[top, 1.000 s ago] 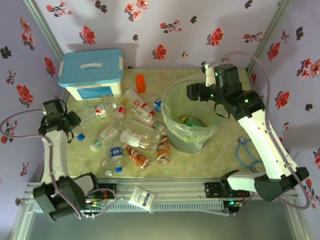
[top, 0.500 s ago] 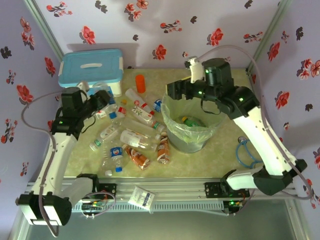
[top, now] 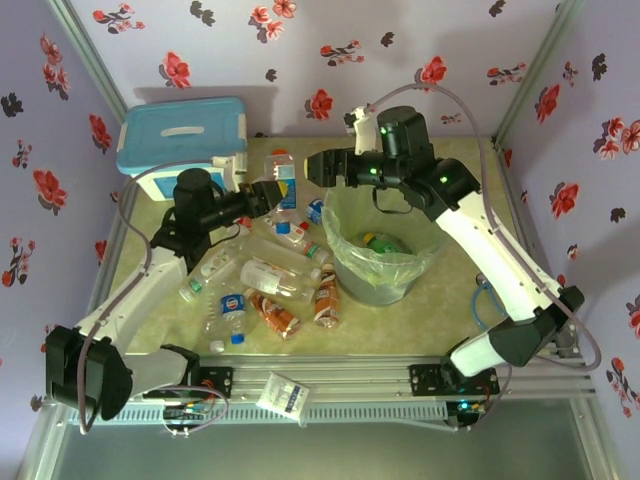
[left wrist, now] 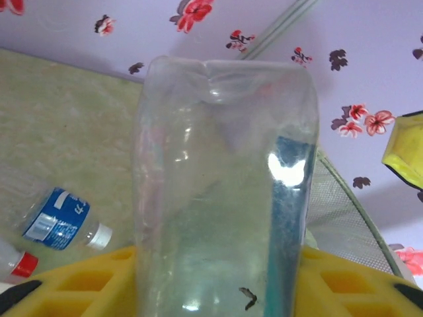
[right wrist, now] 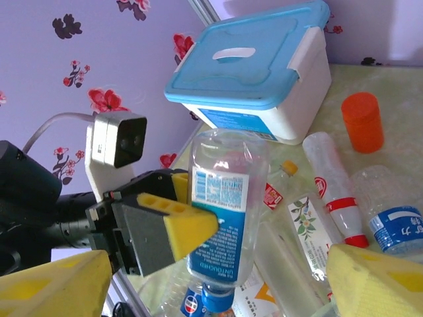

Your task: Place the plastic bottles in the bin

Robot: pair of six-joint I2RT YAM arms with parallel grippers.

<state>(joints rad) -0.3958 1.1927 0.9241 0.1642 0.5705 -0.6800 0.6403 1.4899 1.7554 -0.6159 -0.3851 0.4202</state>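
Clear bottle: one with a blue-and-white label [right wrist: 221, 198] is clamped across its middle by the left jaws and hangs clear of the desk [top: 440, 290].
Change, left: a second ago the left arm was folded back at the desk's left edge. Half a second ago it was reaching in beside the blue-lidded box [top: 183, 145]. Now it is stretched toward the middle with the bottle raised.
Change, right: the right arm has swung from above the bin [top: 380, 288] to the bin's left side, and its jaws now face the left jaws.
Meaning: the pick looks done. The carry and the drop are still to come, possibly by way of a handover.
Right jaws: spread wide with nothing between them. The held bottle is just in front of them and not touching.
Pointing: blue cap down and base up, as the right wrist view shows.
Long axis: near upright with a slight lean, running crosswise to the left jaws.
Bin: just right of the left jaws and below the right jaws.
Loose bottles [top: 270, 275]: lying flat on the desk, under and near the left jaws.
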